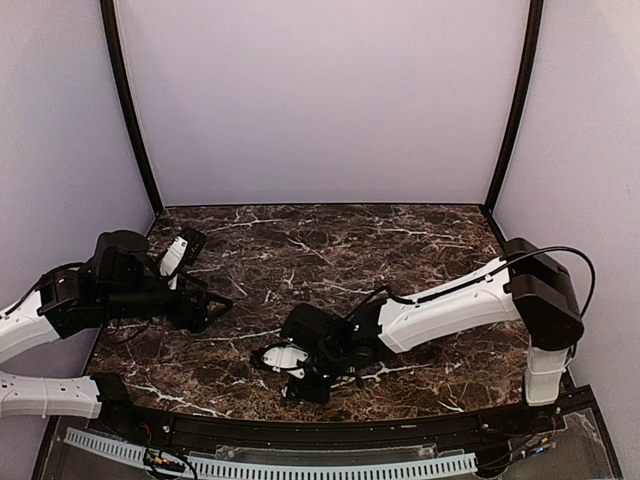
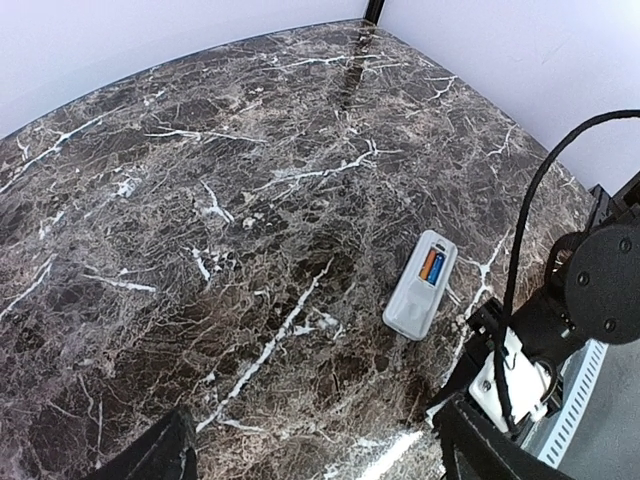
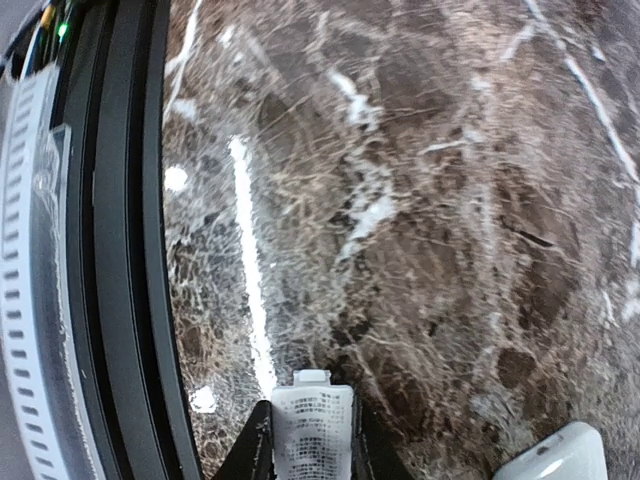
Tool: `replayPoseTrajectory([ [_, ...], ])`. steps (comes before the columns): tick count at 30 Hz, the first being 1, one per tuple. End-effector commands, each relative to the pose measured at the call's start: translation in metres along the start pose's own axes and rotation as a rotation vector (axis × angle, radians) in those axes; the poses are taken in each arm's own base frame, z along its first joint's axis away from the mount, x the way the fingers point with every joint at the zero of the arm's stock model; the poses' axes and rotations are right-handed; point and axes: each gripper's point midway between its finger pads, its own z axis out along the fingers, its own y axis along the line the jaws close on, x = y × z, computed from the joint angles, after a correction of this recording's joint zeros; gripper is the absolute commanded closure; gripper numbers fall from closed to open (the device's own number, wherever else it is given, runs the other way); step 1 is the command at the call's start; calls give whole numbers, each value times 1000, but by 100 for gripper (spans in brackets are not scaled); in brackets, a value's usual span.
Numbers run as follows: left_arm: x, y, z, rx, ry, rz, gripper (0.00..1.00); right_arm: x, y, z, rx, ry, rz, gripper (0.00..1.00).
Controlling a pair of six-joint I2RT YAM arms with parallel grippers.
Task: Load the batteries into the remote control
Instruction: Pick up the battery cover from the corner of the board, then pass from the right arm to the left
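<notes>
Right pincer (image 3: 313,446) pinching battery cover (image 3: 313,425) by long edges. Probably light, slick, brittle plastic. Remote control (image 2: 420,290) lying near-centre on tabletop (image 2: 200,200), batteries (image 2: 432,268) sitting inside. Left pincer (image 2: 312,435) hanging spread.

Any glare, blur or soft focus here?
Right wrist view: dark veined marble table blurred, bright glare streak across it; small white ribbed battery cover sharper. Left wrist view: crisp, slim white remote control clear. Top view: evenly lit, no glare.

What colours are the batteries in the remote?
The batteries are orange and blue; left wrist view shows them best.
</notes>
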Motion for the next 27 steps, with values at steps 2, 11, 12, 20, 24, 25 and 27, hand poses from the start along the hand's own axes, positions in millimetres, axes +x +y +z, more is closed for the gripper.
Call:
replayPoseTrajectory([
  [2, -16, 3, -5, -12, -92, 25, 18, -49, -38, -61, 85, -183, 301, 85],
  [11, -58, -27, -9, 139, -274, -8, 24, -84, -102, -169, 297, -485, 738, 87],
  [12, -65, -34, -11, 168, -315, -5, 24, -90, -106, -181, 315, -533, 755, 88],
  [20, -87, -83, 20, 333, -391, 24, 22, -125, -120, -254, 437, -849, 804, 91],
  [24, -93, -100, 35, 393, -364, 18, 19, -128, -118, -268, 490, -892, 805, 91],
  [25, -97, -102, 35, 405, -376, 14, 18, -129, -117, -269, 504, -899, 803, 92],
  [27, -99, -106, 38, 423, -385, -1, 18, -131, -114, -271, 522, -915, 795, 92],
])
